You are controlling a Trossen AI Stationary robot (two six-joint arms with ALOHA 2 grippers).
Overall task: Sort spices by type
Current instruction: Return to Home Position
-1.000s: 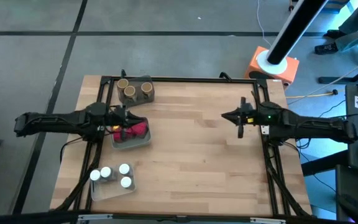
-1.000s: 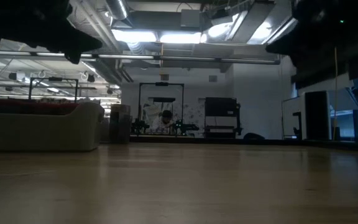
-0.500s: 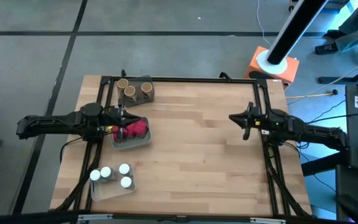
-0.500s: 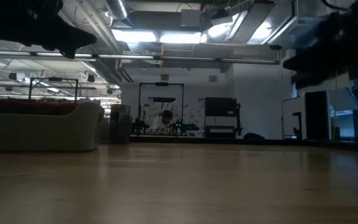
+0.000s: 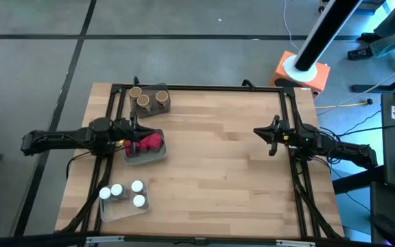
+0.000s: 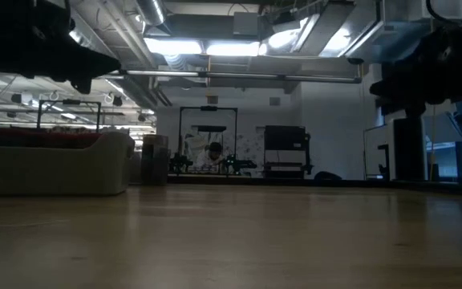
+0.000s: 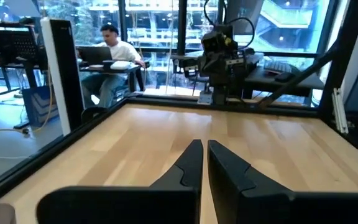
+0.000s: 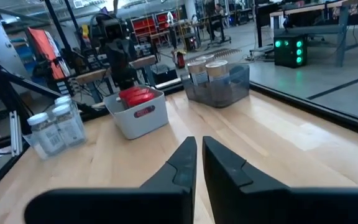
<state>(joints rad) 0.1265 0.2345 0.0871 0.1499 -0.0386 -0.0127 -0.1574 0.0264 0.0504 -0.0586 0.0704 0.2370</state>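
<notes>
I see the left gripper (image 5: 134,134) by the red packets (image 5: 152,142), the right gripper (image 5: 271,134) at the table (image 5: 218,175) edge. Both finger pairs are pressed together.

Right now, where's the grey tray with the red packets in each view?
High view: grey tray left of centre, left gripper over its left side.
Low view: the tray at far left, red above its rim.
Left wrist view: not in it.
Right wrist view: the tray left of middle.
Shared landmark: dark tray of brown-lidded jars beside it.
</notes>
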